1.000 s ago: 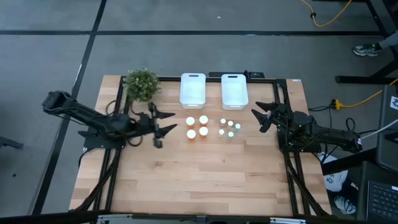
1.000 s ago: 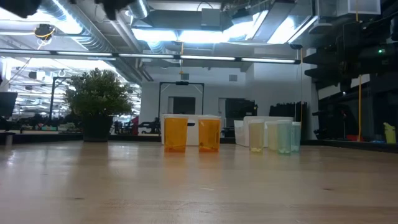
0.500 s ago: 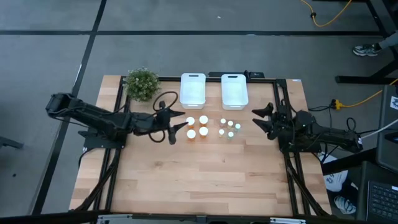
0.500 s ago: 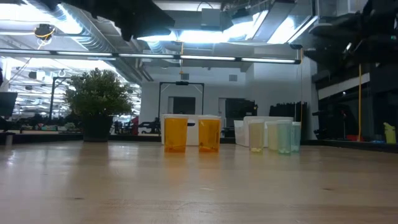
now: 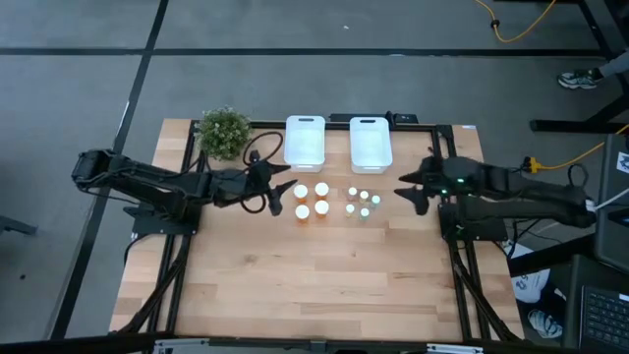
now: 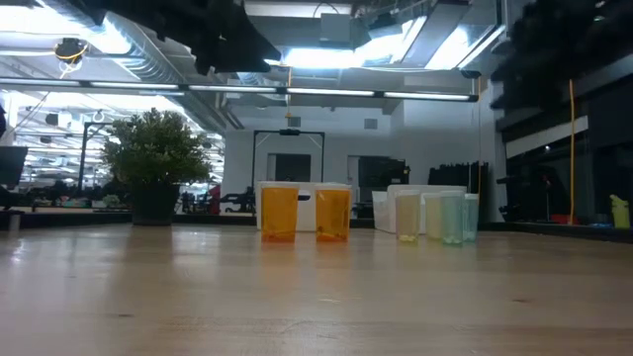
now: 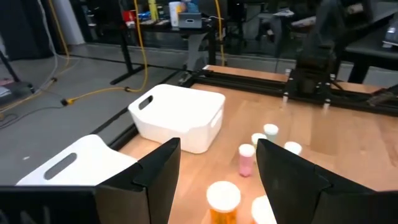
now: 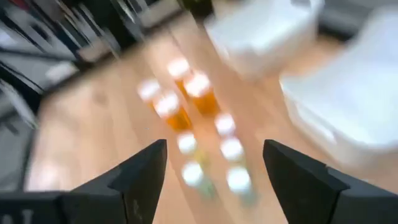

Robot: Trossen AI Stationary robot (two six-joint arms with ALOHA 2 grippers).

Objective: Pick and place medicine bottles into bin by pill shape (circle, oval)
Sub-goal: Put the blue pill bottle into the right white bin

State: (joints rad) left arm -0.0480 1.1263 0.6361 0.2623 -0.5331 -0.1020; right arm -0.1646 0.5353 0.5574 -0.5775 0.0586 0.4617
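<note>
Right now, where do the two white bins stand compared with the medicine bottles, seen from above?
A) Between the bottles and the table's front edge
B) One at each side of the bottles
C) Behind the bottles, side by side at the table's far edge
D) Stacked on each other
C: in the high view the two white bins sit side by side beyond the medicine bottles, near the far edge.
</note>
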